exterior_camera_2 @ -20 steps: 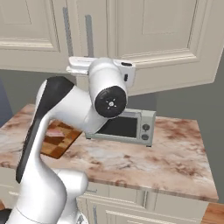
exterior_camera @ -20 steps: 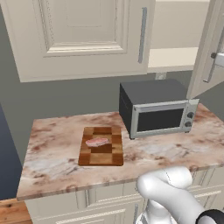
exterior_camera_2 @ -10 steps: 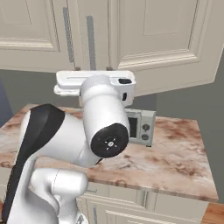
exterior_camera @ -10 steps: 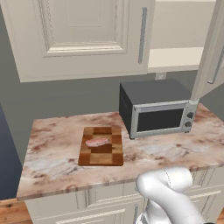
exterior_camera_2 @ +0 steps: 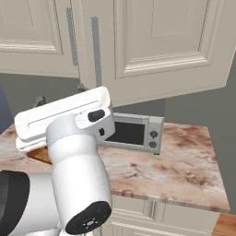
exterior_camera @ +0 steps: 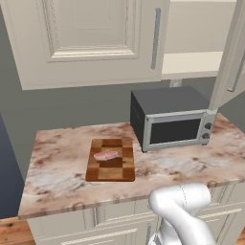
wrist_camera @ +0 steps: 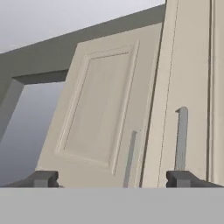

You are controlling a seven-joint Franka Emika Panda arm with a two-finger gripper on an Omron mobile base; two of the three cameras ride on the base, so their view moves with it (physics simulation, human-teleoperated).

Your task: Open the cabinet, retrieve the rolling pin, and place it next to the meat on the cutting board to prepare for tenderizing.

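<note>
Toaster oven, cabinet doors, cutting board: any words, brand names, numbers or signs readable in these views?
None can be read.
Toaster oven: two plain round knobs, no visible markings.
Cabinet doors: plain panels and grey bar handles, no text.
Cutting board: checkered wood, no label.

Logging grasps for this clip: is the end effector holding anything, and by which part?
Nothing is held; the end effector is open, facing the cabinet doors.

Even soft light, faint shadows, sharp render
</note>
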